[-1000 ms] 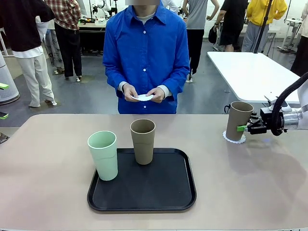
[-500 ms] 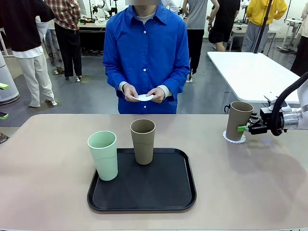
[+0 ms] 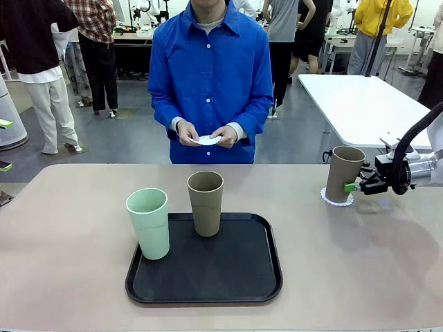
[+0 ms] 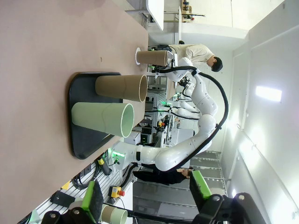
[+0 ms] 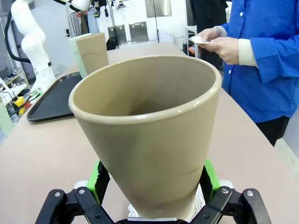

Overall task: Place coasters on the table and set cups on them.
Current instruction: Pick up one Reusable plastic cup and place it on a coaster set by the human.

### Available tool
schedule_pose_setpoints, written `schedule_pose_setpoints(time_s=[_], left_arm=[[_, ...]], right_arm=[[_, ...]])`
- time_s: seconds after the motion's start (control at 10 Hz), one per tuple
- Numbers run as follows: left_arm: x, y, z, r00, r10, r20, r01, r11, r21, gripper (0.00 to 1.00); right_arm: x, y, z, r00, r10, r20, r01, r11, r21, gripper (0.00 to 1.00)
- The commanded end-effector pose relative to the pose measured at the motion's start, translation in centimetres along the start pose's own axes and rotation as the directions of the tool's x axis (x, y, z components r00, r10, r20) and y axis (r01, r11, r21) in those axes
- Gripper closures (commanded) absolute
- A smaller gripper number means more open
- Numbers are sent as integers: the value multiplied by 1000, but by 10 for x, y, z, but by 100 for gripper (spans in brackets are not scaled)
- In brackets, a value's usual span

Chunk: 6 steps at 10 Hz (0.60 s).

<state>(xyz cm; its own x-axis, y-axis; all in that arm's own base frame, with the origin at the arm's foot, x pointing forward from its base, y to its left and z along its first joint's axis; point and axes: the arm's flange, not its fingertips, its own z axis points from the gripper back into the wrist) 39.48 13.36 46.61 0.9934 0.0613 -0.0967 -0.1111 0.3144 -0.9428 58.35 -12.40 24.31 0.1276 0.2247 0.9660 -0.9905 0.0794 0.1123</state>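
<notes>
Standing empty on black tray (image 3: 266, 277), two cups (image 3: 147, 223) (image 3: 205, 203), third cup (image 3: 342, 173) on coaster (image 3: 325, 198), right end effector (image 3: 351, 185) open around it.

R arm (image 3: 435, 170) is seen in white, w/ black cable (image 3: 414, 133) looped over wrist. R hand (image 3: 350, 185) & L hand (image 4: 142, 184): black, green pads. Person (image 3: 210, 69) is dressed in blue buttoned shirt, white cuffs.

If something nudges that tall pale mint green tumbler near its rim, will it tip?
Likely tips rather than slides: the pale mint green tumbler is tall, its base narrower than its mouth. Probably light, since nothing shows inside. Its matte wall should grip well.
</notes>
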Motion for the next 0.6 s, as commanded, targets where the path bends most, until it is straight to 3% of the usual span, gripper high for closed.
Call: schedule_pose_setpoints(time_s=[0.0, 0.5], left_arm=[[-1, -1, 2, 1000, -10, -2, 10, 1000, -7, 0], [-1, -1, 2, 1000, -10, -2, 10, 1000, -7, 0]], right_arm=[[-1, -6, 7, 1000, -15, 1, 15, 999, 34, 0], [-4, -12, 17, 999, -34, 18, 34, 999, 0, 0]])
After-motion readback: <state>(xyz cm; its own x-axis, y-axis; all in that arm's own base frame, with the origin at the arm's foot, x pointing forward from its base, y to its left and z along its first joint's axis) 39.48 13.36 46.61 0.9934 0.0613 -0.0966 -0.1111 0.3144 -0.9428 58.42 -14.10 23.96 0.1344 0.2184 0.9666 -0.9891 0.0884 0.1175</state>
